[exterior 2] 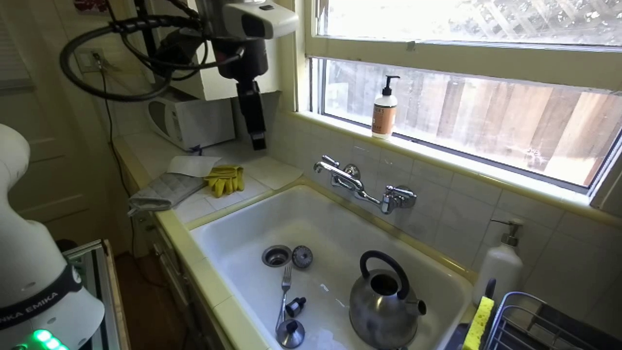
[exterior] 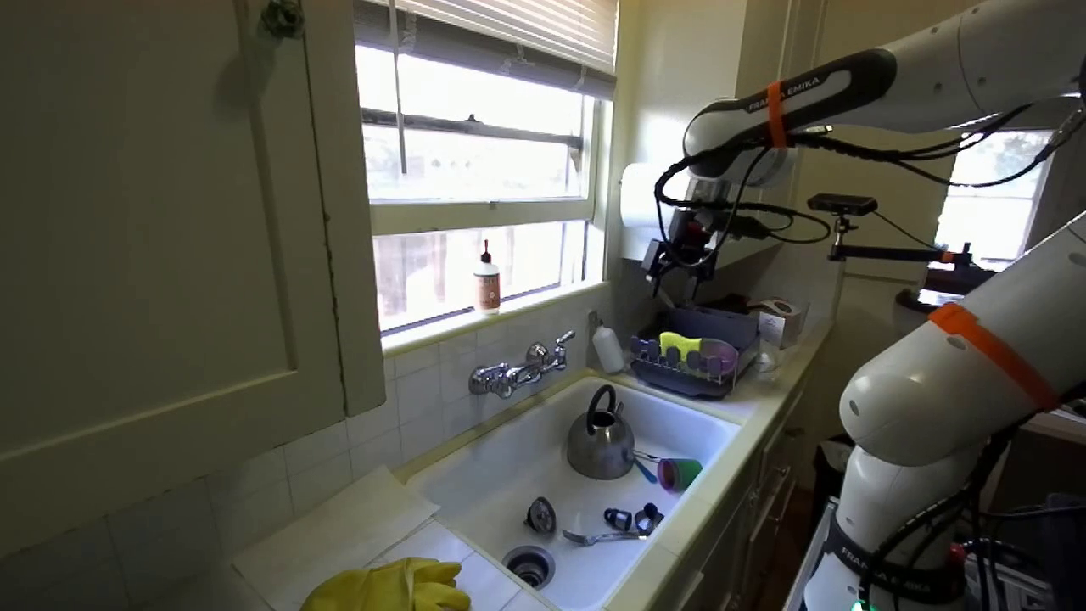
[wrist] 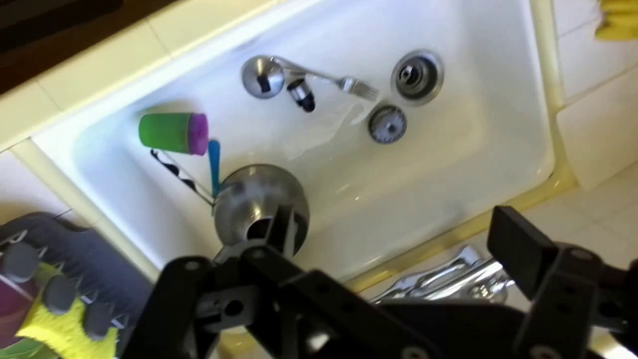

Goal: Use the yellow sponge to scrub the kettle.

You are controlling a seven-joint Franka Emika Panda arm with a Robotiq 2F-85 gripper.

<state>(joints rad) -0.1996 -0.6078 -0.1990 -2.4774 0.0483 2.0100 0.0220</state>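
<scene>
Kettle [exterior: 596,454], one only, stands upright in the single sink [exterior: 488,475] in an exterior view, one yellow sponge [exterior: 679,344] rests in one dish rack [exterior: 670,379] nearby, and the arm [exterior: 925,72] stretches out high, its end bent downward. In an exterior view one orange-labelled bottle [exterior 2: 384,116] stands on the windowsill [exterior 2: 437,154] and one white pump bottle [exterior 2: 499,270] beside the rack, while the arm's end hangs high. The wrist view has one fork [wrist: 358,88], one strainer [wrist: 387,124], one blue handle [wrist: 214,162] and two small metal pieces [wrist: 263,77] in the sink, with the gripper [wrist: 396,227] pointing down, both jaws spread wide.
</scene>
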